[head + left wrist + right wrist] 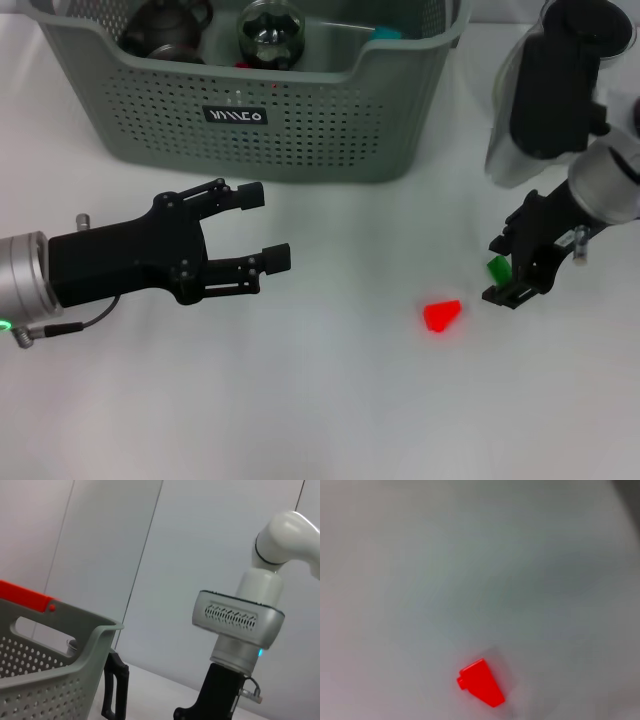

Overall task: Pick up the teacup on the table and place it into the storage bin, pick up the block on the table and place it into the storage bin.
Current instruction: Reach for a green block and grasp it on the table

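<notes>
Your right gripper (515,262) has its fingers parted around a small green plastic block (497,268), low over the white table (330,400) beside a red wedge-shaped block (442,315). Your left gripper (262,228) hovers, fingers released, before the grey-green perforated storage bin (300,120).

I see a grey-green basket (300,120) with perforated walls and a black label (236,115) lettered in white, a bright red block (442,315) and a green block (497,268) on the white table (330,400), and black grippers on silver-white arms.
</notes>
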`<control>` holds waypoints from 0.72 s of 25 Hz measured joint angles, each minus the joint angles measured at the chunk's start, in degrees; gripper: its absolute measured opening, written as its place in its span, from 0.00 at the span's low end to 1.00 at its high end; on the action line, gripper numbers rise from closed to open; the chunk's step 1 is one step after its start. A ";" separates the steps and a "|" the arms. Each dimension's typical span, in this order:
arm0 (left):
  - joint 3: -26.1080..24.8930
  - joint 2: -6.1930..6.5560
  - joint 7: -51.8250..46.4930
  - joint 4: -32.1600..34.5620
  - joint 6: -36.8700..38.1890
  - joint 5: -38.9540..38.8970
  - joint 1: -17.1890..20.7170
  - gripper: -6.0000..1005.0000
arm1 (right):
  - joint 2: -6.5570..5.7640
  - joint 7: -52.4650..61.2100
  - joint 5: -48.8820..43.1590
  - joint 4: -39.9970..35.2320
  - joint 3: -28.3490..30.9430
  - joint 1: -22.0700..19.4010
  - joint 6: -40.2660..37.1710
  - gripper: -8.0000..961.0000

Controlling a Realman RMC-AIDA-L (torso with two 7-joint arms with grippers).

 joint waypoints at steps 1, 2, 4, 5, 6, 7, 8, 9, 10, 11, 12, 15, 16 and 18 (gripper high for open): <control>0.00 0.00 -0.02 -0.01 -0.02 0.00 0.03 0.88 | -0.01 0.00 0.02 0.66 -0.48 0.13 0.86 0.70; 0.00 0.00 -0.03 -0.04 -0.05 0.00 0.03 0.88 | 0.00 0.00 0.08 1.16 -0.79 0.24 1.53 0.70; 0.00 0.00 -0.11 -0.09 -0.09 0.00 0.02 0.88 | 0.03 -0.13 0.26 1.65 -1.03 0.38 2.42 0.70; 0.00 0.00 -0.13 -0.14 -0.13 0.00 -0.01 0.88 | 0.06 -0.21 0.29 1.71 -1.07 0.39 2.68 0.70; 0.00 0.00 -0.15 -0.17 -0.25 0.00 -0.02 0.88 | 0.08 -0.24 0.30 1.71 -1.07 0.39 2.88 0.70; 0.00 0.00 -0.15 -0.18 -0.34 -0.01 -0.03 0.88 | 0.08 -0.22 0.31 1.72 -1.08 0.39 3.13 0.70; 0.00 0.00 -0.16 -0.23 -0.57 -0.03 -0.03 0.88 | 0.08 -0.18 0.31 1.72 -1.09 0.35 3.31 0.70; 0.00 0.00 -0.17 -0.27 -0.83 -0.05 -0.04 0.88 | 0.08 -0.14 0.31 1.72 -1.09 0.31 3.57 0.70; 0.00 0.00 -0.19 -0.30 -1.04 -0.07 -0.04 0.88 | 0.08 -0.13 0.31 1.78 -1.12 0.26 3.67 0.70; 0.00 0.00 -0.21 -0.32 -1.14 -0.07 -0.05 0.88 | 0.07 -0.13 0.31 1.90 -1.17 0.24 3.73 0.70; 0.00 0.00 -0.23 -0.34 -1.27 -0.08 -0.05 0.88 | 0.07 -0.14 0.31 2.29 -1.25 0.28 3.80 0.70; 0.00 -0.01 -0.27 -0.38 -1.49 -0.10 -0.05 0.88 | 0.06 -0.07 0.31 4.01 -1.46 0.90 3.88 0.70; 0.00 -0.04 -0.26 -0.39 -1.51 -0.12 -0.04 0.88 | 0.06 -0.03 0.31 4.56 -1.48 1.15 3.90 0.70; 0.00 -0.05 -0.26 -0.39 -1.56 -0.17 -0.02 0.88 | 0.06 0.03 0.27 5.36 -1.53 1.54 3.89 0.70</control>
